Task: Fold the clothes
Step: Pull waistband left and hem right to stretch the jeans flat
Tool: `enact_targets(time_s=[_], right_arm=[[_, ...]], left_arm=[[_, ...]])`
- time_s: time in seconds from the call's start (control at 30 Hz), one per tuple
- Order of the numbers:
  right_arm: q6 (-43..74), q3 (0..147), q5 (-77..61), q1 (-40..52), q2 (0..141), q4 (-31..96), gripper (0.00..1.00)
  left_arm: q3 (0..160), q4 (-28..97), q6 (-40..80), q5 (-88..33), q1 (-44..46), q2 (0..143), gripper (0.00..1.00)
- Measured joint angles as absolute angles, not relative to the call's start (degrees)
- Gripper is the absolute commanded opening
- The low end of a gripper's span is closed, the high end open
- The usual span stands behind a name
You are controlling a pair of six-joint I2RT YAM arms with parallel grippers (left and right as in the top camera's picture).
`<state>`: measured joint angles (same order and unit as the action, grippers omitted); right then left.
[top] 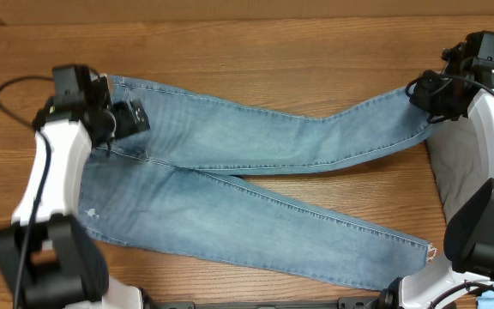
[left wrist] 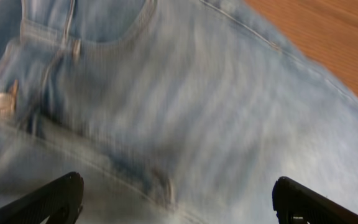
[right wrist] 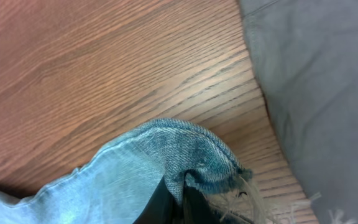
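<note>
In the overhead view the left gripper (top: 125, 120) hovers at the 9 o'clock side of the table (top: 230, 51), over the waist of the jeans (top: 256, 137). Its own camera, though blurred, shows the fingers (left wrist: 58, 199) spread wide with nothing between them, and the metal button (left wrist: 2, 104) off toward 10 o'clock. The jeans lie mostly flat on the wood with the waist at 9 o'clock and the legs splayed in a V, one running toward 2 o'clock and the other toward 5 o'clock, where it ends in a frayed hem (top: 425, 249). At the far end of the upper leg the right gripper (right wrist: 171, 208) is pinched narrowly on a fold of that leg's hem, loose threads hanging beside it. Denim like this is probably soft yet fairly heavy: it should drape and sag rather than hold a shape, and a long leg will likely drag. The thick stitched edges, waistband and hems, look the surest places to grip, since a single layer could bunch or slip. The matte wood grain likely gives some friction, so lifting seems safer than sliding. The grey trousers (top: 448, 172) lie at 3 o'clock, just beside the held hem, and could get caught up with it.
</note>
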<state>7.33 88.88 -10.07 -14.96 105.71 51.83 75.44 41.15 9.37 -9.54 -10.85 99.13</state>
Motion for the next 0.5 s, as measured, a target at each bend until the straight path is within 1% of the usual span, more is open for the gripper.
enact_targets(time_s=[0.17, 0.27, 0.5], right_arm=[[6.2, 88.9, -10.0, -13.5, 105.7, 52.7, 0.04], [6.2, 88.9, -10.0, -13.5, 105.7, 53.1, 0.04], [6.0, 88.9, -9.8, -13.5, 105.7, 53.6, 0.04]], left_arm=[[90.2, 40.9, 8.5, -7.5, -12.1, 114.4, 1.00], [96.2, 40.7, 7.9, -4.4, -14.2, 119.6, 1.00], [99.0, 38.1, 5.3, -1.8, -16.9, 125.5, 1.00]])
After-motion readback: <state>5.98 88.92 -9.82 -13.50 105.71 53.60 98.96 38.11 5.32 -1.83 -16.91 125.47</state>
